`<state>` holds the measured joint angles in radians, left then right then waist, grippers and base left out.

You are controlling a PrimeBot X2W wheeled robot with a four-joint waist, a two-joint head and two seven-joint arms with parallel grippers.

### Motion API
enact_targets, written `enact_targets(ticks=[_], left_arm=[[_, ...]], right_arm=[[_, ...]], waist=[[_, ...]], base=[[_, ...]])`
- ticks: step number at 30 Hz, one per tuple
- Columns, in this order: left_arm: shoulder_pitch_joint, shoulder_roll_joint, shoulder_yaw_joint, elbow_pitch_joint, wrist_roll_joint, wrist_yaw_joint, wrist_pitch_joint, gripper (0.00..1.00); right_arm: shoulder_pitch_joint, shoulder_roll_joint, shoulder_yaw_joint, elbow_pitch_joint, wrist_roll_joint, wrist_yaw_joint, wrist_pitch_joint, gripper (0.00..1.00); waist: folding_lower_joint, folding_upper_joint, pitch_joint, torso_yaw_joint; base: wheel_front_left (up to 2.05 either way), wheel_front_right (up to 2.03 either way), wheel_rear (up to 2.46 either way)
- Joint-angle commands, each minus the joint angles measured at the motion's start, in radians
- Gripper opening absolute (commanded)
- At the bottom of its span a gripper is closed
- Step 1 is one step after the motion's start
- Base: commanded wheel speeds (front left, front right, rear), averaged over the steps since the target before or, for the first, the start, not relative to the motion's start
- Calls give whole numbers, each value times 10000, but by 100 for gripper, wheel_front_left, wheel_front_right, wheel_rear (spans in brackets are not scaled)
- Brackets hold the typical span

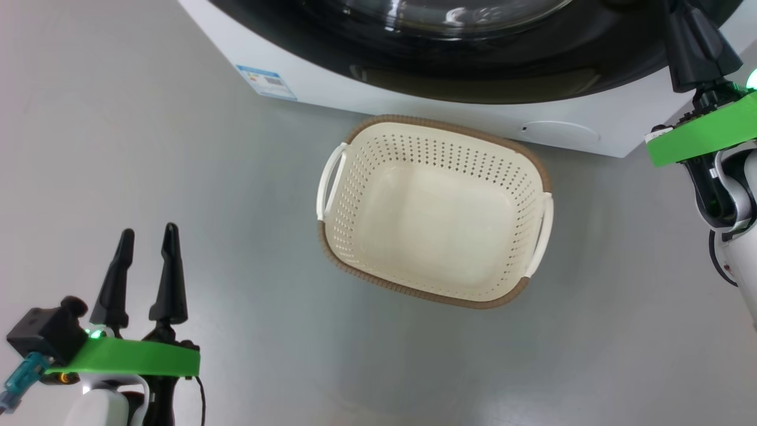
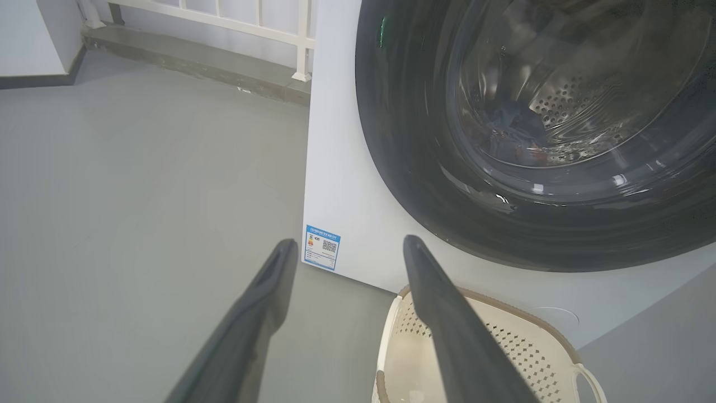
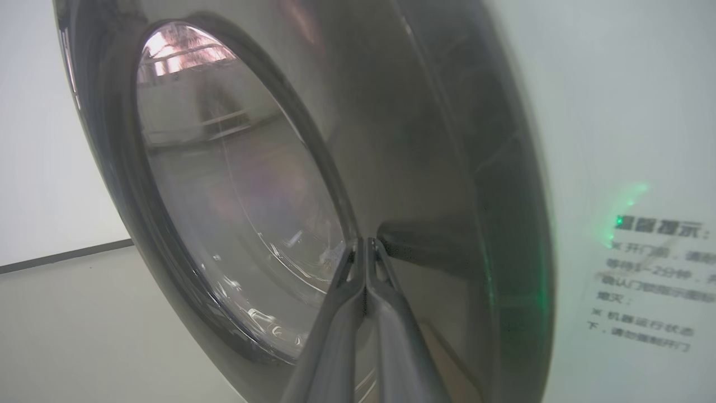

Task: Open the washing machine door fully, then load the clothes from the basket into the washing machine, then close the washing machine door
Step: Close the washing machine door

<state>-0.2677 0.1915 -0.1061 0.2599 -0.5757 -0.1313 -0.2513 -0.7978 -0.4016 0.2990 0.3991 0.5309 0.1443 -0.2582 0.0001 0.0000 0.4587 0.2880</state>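
My right pincer (image 3: 364, 243), pinched together (nothing held), is at the washing machine door (image 3: 224, 196); best pushed squarely till latched.

A smooth grey floor (image 1: 177, 177) has a faint sheen. Along its far edge, in the left wrist view, a white railing (image 2: 224, 14) with upright bars stands on a low grey ledge (image 2: 196, 59). At the floor's far left corner a pale wall (image 2: 33, 33) meets it along a dark skirting strip (image 2: 39, 81).

Washing machine (image 2: 347, 184) bears blurred Chinese notice (image 3: 654, 280), blue QR label (image 2: 322, 247).
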Motion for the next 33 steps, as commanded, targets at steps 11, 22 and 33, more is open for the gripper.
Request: enact_targets(ticks=[11,22,33], left_arm=[[-116,230,281,-80,-55,7,-105,100],[-15,392,244,19,-24,6,-105,100],[269,500,172,154,45,6,-105,100]], right_arm=[[-211,439,-995,445,-777,-136,-36,0],[688,633,-1150,181,-877,-136,-36,100],[1829,888,-891,-382,-952,-136,-36,100]], waist=[[-1,0,-150,94],[-1,0,-759,-214],[-1,0,-1864,-864]], base=[[0,0,0],[0,0,0],[0,0,0]])
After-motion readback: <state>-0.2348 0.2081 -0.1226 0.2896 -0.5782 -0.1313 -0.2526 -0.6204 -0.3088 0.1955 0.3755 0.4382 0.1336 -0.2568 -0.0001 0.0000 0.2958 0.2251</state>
